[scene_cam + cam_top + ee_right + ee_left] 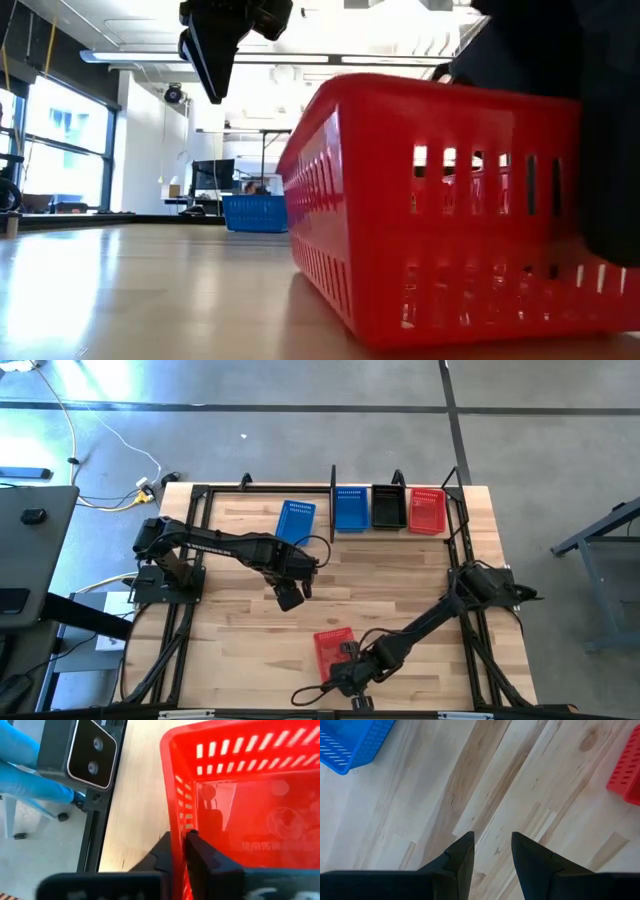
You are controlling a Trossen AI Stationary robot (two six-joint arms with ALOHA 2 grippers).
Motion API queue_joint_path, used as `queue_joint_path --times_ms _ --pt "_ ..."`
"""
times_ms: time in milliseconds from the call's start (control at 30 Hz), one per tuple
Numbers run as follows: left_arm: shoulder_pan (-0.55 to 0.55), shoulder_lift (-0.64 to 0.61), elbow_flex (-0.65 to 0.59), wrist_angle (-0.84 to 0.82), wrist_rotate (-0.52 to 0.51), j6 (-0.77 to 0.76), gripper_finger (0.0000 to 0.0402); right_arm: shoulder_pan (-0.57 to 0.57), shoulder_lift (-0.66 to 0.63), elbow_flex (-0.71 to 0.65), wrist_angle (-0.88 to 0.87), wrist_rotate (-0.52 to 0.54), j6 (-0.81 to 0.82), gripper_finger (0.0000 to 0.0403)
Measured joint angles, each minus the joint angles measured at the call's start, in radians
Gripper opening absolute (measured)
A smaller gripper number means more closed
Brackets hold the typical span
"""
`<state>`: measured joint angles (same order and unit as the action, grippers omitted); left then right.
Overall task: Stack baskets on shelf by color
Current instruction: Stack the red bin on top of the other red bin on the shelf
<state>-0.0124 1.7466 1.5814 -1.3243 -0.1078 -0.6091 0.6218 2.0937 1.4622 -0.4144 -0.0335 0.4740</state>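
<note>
Right pincer astride red basket wall

Two dark, matt black jointed arms, each a chain of slim tubular links with bulkier rounded joint housings; the left arm rises from a squat black base block on a black tube frame; a thin black cable loops loosely beside its wrist; the right arm carries similar dark cabling along its forearm; each ends in two flat, wedge-shaped black fingers tapering to blunt angular tips with plain, smooth, unmarked faces
</note>
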Motion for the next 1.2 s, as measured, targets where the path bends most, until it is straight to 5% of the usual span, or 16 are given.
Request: queue_joint_path --times_ms 867,1200 --pt "0.0 0.0 0.0 -0.001 0.001 0.002 0.0119 0.049 -0.153 -0.004 -0.379 0.224 0.025 0.0" --pt "0.0 0.0 0.0 -0.001 0.011 0.002 0.0119 0.056 -0.374 -0.262 -0.359 0.294 0.127 0.0"
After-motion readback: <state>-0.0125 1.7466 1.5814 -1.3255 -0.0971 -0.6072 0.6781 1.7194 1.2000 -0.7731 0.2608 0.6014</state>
